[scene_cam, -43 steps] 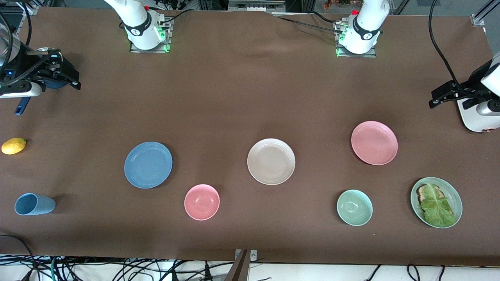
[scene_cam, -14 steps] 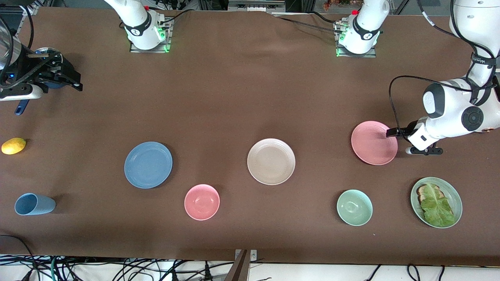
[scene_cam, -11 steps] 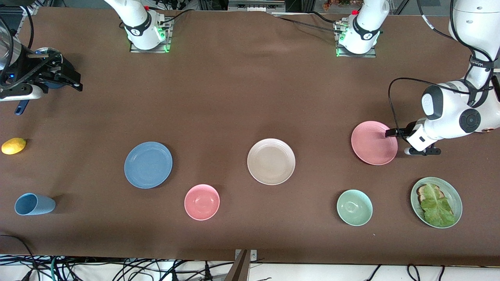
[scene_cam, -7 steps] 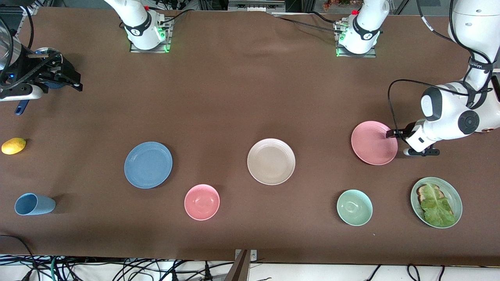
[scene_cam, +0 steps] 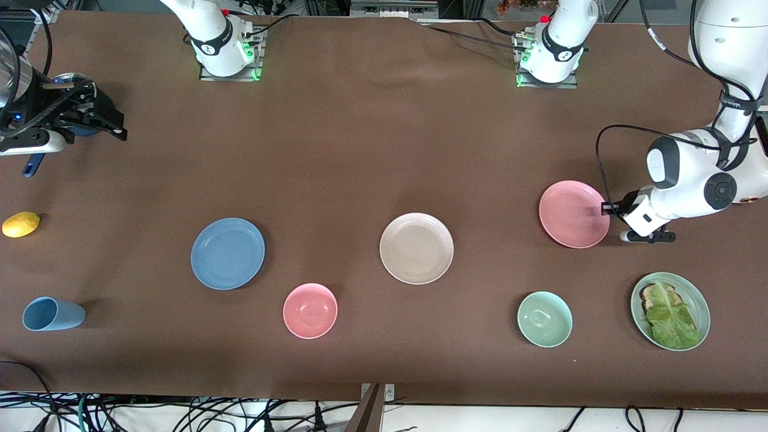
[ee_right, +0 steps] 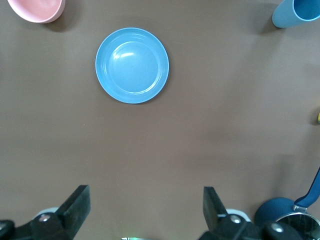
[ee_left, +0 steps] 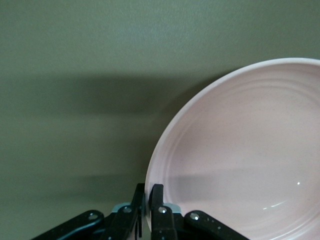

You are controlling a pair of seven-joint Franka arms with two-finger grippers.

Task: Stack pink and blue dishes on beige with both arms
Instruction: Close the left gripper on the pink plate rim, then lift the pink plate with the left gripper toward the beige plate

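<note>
The pink plate (scene_cam: 573, 214) lies on the table toward the left arm's end; my left gripper (scene_cam: 606, 209) is shut on its rim. In the left wrist view the black fingers (ee_left: 156, 200) pinch the edge of the pink plate (ee_left: 245, 155). The beige plate (scene_cam: 416, 248) lies flat mid-table. The blue plate (scene_cam: 227, 253) lies flat toward the right arm's end, and the right wrist view shows this blue plate (ee_right: 132, 65) as well. My right gripper (scene_cam: 96, 123) waits open, high over the table's right-arm end, with nothing between its fingers (ee_right: 75, 202).
A pink bowl (scene_cam: 310, 310), a pale green bowl (scene_cam: 544, 318) and a green plate with lettuce (scene_cam: 670, 311) lie nearer the front camera. A light blue cup (scene_cam: 53, 314), a lemon (scene_cam: 21, 224) and a dark blue pan (ee_right: 282, 215) sit at the right arm's end.
My left arm came in from the table's end, closed on the pink plate's rim, and has not yet raised the plate off the cloth. The right arm has not moved.
</note>
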